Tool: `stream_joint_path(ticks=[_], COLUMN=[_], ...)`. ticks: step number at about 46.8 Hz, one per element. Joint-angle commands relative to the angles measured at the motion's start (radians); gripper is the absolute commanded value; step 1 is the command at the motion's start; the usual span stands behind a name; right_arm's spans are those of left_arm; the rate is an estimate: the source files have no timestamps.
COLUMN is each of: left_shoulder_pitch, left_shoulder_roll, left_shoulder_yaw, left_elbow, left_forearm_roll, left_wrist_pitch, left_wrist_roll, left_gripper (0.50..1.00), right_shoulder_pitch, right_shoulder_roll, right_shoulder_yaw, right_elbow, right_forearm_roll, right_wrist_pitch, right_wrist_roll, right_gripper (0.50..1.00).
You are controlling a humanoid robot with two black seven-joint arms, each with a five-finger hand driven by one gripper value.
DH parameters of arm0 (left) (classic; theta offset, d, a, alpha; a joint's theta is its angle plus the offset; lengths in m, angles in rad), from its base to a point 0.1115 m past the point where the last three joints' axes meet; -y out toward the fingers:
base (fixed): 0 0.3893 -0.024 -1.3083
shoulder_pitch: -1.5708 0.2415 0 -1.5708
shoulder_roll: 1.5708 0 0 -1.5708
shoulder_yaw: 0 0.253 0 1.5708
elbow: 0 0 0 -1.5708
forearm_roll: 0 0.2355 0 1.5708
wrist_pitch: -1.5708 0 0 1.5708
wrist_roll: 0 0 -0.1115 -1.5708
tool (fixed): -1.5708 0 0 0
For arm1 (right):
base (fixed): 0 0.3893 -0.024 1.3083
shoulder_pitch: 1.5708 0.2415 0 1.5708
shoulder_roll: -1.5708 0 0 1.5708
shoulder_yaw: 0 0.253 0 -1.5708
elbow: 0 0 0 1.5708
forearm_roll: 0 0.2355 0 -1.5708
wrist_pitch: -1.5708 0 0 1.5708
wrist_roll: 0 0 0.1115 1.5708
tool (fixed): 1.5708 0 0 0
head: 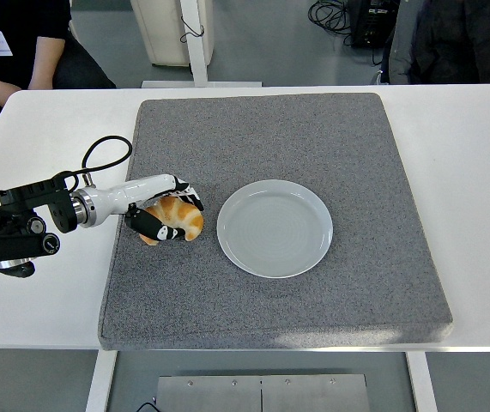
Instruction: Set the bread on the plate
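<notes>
My left hand (169, 215) fingers wrapped around bread (176, 221) on mat (313, 137). Soft, light, crushable: grip gently mid-body. Plate (275, 227) just beside.

The left arm (21, 230) reached in from the left edge, low over the table, its white wrist (111, 196) pointing right. The left hand (163, 215) lay curled, upper fingers (189, 194) bent down and thumb (154, 227) below, closed in a grasp.
</notes>
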Motion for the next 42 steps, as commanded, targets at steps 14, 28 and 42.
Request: stream_joint_path(ticks=[14,28,42], left_shoulder_pitch=[-0.076,-0.152,-0.323], left_shoulder_roll=[0.029,0.08,0.134], left_shoulder_yaw=[-0.003,0.0,-0.003], left_elbow=[0.0,0.0,0.0], left_forearm_roll=[0.0,0.002,0.003], left_wrist_pitch=[-0.006,-0.019,-0.078], left_wrist_roll=[-0.009,-0.017,-0.018], left_gripper=[0.5,0.5,0.5], right_shoulder_pitch=[0.0,0.0,0.0], right_shoulder_roll=[0.0,0.0,0.0], right_shoulder_yaw=[-0.002,0.0,0.0], right_elbow=[0.0,0.0,0.0], right_forearm_roll=[0.0,0.0,0.0], right_wrist_pitch=[0.0,0.0,0.0], right_wrist_roll=[0.0,0.0,0.0], right_gripper=[1.0,1.0,1.0])
